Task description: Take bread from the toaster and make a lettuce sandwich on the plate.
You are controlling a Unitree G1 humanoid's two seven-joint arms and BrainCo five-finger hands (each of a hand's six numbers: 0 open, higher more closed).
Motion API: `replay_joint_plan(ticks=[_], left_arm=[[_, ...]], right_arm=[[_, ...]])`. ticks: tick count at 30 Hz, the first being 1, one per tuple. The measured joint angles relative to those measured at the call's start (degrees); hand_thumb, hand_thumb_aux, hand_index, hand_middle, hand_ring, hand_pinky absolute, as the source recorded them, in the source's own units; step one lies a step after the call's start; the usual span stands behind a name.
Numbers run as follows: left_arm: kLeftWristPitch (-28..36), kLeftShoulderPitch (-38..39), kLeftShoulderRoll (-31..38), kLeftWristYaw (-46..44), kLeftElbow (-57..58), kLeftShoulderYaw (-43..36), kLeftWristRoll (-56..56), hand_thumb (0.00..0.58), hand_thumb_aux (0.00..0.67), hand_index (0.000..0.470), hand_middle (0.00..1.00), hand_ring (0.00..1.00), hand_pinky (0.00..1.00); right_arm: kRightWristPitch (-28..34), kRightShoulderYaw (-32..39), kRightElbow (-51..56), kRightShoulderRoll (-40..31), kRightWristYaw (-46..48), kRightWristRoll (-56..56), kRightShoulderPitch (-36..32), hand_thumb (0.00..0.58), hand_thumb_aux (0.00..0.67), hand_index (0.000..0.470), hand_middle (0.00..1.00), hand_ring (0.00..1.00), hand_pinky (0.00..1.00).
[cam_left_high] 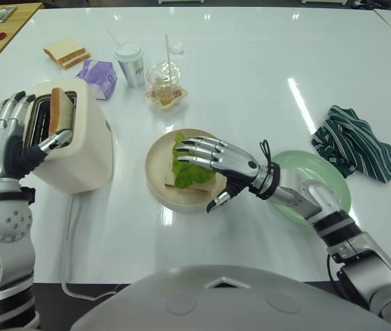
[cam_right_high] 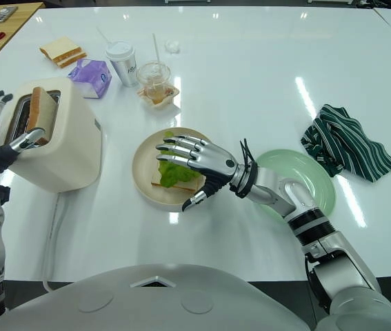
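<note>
A glossy white surface [cam_left_high: 250, 83] is seen from above. On the robot's left, a cream toaster [cam_left_high: 78, 155] with rounded corners holds one slice of bread [cam_left_high: 61, 110] upright in its slot, tan crust showing. The left hand [cam_left_high: 2, 145] hovers above the toaster's left edge. Its fingers [cam_left_high: 9, 110] are mostly straight and upright, with the thumb tip in the air above the toaster near the slice, and it holds nothing.

In the middle, a round beige plate [cam_left_high: 155, 162] carries a second slice [cam_left_high: 214, 185] topped with crinkled green lettuce [cam_left_high: 185, 172]. The right hand [cam_left_high: 226, 162] hovers flat over the lettuce, fingers spread and gripping nothing. Whether it touches the leaf is unclear.

The likely step is drawing the toaster slice out. To do it well, pinch the soft exposed top on both faces, lift straight up clear of the slot, and move the right hand off before capping the springy leaf.
</note>
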Motion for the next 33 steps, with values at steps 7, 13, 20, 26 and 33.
replay_joint_plan(ticks=[7,13,20,26,33], left_arm=[[1.5,-2.3,2.8,0.5,5.1,-3.4,3.9,0.0,0.0,0.0,0.0,0.0,0.0],[3.5,-1.1,3.8,1.3,5.6,-3.2,6.1,0.0,0.0,0.0,0.0,0.0,0.0],[4.0,-0.6,3.8,1.3,5.6,-3.6,6.2,0.0,0.0,0.0,0.0,0.0,0.0],[3.7,-0.6,3.8,1.3,6.0,-4.6,5.8,0.0,0.0,0.0,0.0,0.0,0.0],[3.0,-1.2,3.8,2.5,6.2,-5.1,3.6,0.57,0.583,0.409,0.0,0.0,0.0]], right_arm=[[0.3,-0.4,-0.6,0.6,0.2,0.0,0.9,0.0,0.0,0.0,0.0,0.0,0.0],[0.3,-0.6,-0.9,1.2,0.5,0.0,1.0,0.0,0.0,0.0,0.0,0.0,0.0],[0.3,-0.8,-0.9,1.7,0.5,0.0,1.1,0.0,0.0,0.0,0.0,0.0,0.0],[0.4,-0.8,-0.8,1.7,0.4,-1.3,1.1,0.0,0.0,0.0,0.0,0.0,0.0],[0.6,-0.8,-0.7,1.7,-0.5,-4.1,1.1,0.0,0.0,0.0,0.0,0.0,0.0]])
